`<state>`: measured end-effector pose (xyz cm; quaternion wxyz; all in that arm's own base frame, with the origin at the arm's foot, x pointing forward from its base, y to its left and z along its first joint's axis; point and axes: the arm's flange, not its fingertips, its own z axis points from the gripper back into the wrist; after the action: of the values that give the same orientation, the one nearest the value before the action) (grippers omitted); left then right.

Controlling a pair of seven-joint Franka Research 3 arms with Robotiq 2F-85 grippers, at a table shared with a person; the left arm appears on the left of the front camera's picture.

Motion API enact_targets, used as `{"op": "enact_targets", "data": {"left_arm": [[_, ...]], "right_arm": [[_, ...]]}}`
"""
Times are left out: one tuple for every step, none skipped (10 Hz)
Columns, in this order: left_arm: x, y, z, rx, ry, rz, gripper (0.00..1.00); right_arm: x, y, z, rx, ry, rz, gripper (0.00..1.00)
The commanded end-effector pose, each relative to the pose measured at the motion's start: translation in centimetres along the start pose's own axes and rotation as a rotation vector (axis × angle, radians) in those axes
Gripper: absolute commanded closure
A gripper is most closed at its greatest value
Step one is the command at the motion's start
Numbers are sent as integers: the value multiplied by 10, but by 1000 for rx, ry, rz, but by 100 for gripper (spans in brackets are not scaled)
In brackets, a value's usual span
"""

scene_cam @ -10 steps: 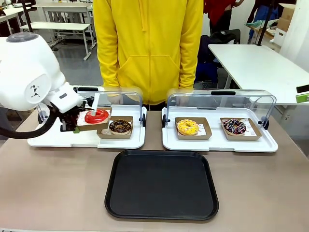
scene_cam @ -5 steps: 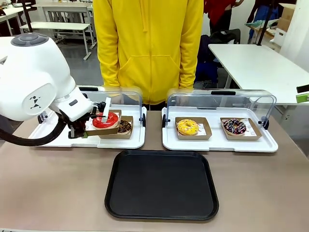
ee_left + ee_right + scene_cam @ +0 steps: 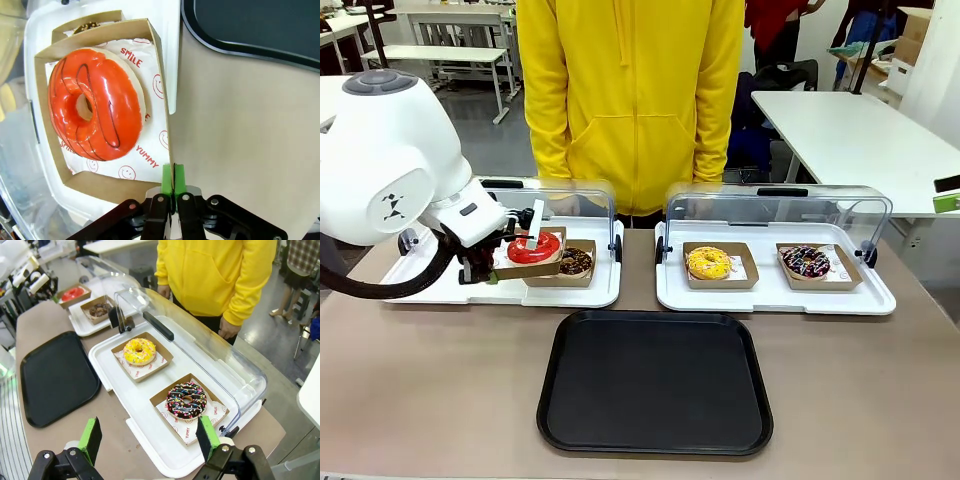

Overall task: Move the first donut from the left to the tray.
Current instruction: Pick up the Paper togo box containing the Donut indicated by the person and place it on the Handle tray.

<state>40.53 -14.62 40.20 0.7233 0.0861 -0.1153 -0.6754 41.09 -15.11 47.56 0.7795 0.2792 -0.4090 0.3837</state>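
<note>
Above the left white tray (image 3: pixel 430 285), at about nine o'clock of the front view, the left gripper (image 3: pixel 173 186) holds the red donut (image 3: pixel 534 247) off the tray surface in its small brown cardboard tray (image 3: pixel 525 268). From the left wrist, the green pads (image 3: pixel 167 179) are clenched on the thin cardboard wall at the box's six o'clock corner, with the glossy red ring (image 3: pixel 95 104) lying on printed paper toward ten o'clock. The carried box sits partly in front of the chocolate-glazed donut (image 3: pixel 576 261), which rests in its own box on the same white tray, under the raised clear lid (image 3: pixel 575 203).

The black tray (image 3: pixel 655 382) lies on the brown table (image 3: pixel 860 390) at six o'clock, well apart from the held donut and bare of anything. At three o'clock a second white tray (image 3: pixel 775 297) carries the yellow-iced donut (image 3: pixel 709 263) and a sprinkled chocolate donut (image 3: pixel 806 262), each in a cardboard box.

A person in a yellow hoodie (image 3: pixel 630 95) stands at twelve o'clock behind the two trays.

Seen from the right wrist, the right gripper (image 3: pixel 149 438) hangs over the near edge of the second white tray, fingers released and wide apart, gripping nothing
</note>
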Motion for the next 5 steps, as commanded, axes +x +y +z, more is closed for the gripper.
{"op": "enact_targets", "data": {"left_arm": [[18,-10,13,25,-20,5,98],[30,-23,20,32,-48,-5,98],[44,-33,24,27,-43,-14,98],[60,-44,25,29,-56,-27,98],[80,-55,24,20,-41,-26,98]], "right_arm": [[2,-2,-2,-2,-35,10,0],[2,-2,-2,-2,-35,10,0],[2,-2,-2,-2,-35,10,0],[2,-2,-2,-2,-35,10,0],[2,-2,-2,-2,-35,10,0]]}}
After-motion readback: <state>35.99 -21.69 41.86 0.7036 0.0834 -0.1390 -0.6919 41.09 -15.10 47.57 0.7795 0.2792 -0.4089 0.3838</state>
